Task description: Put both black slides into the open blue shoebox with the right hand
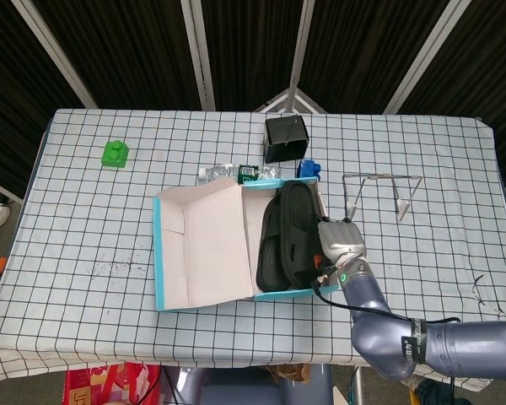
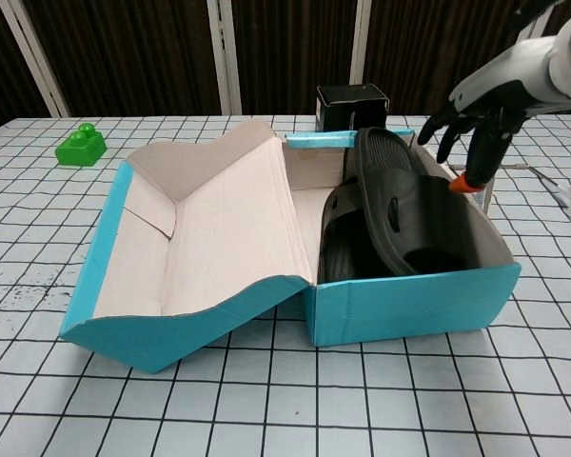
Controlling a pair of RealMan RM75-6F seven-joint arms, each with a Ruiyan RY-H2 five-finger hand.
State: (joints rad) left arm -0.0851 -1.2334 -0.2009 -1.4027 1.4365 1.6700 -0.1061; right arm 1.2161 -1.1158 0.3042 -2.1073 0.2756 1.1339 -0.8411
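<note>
The open blue shoebox (image 1: 164,253) (image 2: 409,303) sits mid-table with its lid folded out to the left. Both black slides (image 1: 288,237) (image 2: 392,209) lie inside it, one leaning on edge over the other. My right hand (image 1: 341,240) (image 2: 479,116) hovers above the box's right wall with its fingers spread and hanging down, holding nothing and clear of the slides. My left hand shows in neither view.
Behind the box stand a black box (image 1: 286,137) (image 2: 352,109), a plastic bottle (image 1: 236,175) and a blue block (image 1: 309,171). A green block (image 1: 115,153) (image 2: 81,146) sits far left. A metal wire rack (image 1: 379,193) is on the right.
</note>
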